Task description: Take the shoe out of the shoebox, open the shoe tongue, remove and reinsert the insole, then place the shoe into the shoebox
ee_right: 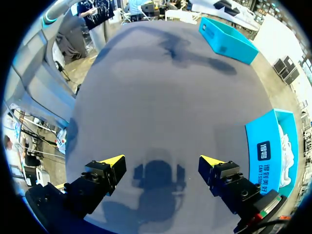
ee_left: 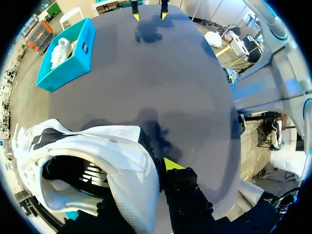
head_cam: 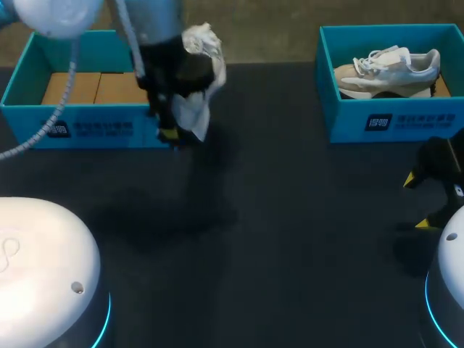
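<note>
dark surface (head_cam: 275, 239) carries two teal boxes along its far edge: the left shoebox (head_cam: 80, 123) at the far left corner, showing only brown card inside, and the right shoebox (head_cam: 395, 119) at the far right corner with a second shoe (head_cam: 388, 69) lying in it. the white shoe (head_cam: 199, 80) is off the surface, hanging just in front of the left shoebox's right end. the left fingers (head_cam: 167, 133) have hold of it. in the left wrist view one yellow tip sits against the outside of the shoe's wall and the other is hidden by the shoe, so i judge they pinch that wall from both sides. the shoe hangs steeply, its long axis nearer upright than flat, its mouth turned toward the left wrist.

the right fingers (head_cam: 417, 201) are spread wide with nothing between them, near the right edge of the surface in front of the right shoebox. the white shoe lies well apart from them, off toward the far left across the middle of the surface.

taking out looks done. opening the tongue comes next, and it turns on that gap. the left arm is the one at the shoe, but its grip is taken up with holding. the free right arm would have to cross leftward, or the shoe come to the middle and lie flat, before the tongue can be reached.
</note>
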`<state>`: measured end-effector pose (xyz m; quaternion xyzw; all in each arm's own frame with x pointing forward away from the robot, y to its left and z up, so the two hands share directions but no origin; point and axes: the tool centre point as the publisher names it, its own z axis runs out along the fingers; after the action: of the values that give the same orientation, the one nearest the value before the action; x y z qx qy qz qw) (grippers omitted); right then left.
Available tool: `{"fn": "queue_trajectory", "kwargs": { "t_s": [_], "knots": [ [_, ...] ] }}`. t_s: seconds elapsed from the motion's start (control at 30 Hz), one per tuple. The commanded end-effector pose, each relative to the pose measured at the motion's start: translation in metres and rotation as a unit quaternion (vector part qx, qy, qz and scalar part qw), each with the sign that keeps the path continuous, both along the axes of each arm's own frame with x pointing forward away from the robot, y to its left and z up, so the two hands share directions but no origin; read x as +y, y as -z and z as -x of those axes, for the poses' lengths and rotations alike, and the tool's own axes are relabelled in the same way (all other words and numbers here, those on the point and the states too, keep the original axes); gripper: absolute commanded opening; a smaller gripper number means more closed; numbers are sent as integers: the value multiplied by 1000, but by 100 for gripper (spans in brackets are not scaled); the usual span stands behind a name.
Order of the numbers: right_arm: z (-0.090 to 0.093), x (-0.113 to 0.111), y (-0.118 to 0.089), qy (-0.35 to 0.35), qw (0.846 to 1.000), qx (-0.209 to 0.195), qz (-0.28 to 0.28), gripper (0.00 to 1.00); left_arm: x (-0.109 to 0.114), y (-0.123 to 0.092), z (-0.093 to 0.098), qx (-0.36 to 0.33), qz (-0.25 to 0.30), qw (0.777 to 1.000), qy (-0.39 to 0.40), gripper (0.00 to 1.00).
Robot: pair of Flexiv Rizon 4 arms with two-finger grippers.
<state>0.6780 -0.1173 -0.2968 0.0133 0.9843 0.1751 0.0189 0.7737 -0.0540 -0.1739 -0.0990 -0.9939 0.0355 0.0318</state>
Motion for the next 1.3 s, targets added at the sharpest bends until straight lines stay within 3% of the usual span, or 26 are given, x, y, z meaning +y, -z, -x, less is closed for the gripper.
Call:
{"fn": "queue_trajectory", "kwargs": {
  "t_s": [0.03,0.27,0.93,1.3],
  "knots": [
    [1,0,0,0,1000,0,2,100,50,-27,-18,7,18,1000,-6,0],
    [1,0,0,0,1000,0,2,100,84,-45,-46,10,11,999,-41,0],
    [1,0,0,0,1000,0,2,100,84,-45,-46,10,11,999,-41,0],
    [1,0,0,0,1000,0,2,100,143,-64,-87,-21,-12,999,-36,0]
  ]
}}
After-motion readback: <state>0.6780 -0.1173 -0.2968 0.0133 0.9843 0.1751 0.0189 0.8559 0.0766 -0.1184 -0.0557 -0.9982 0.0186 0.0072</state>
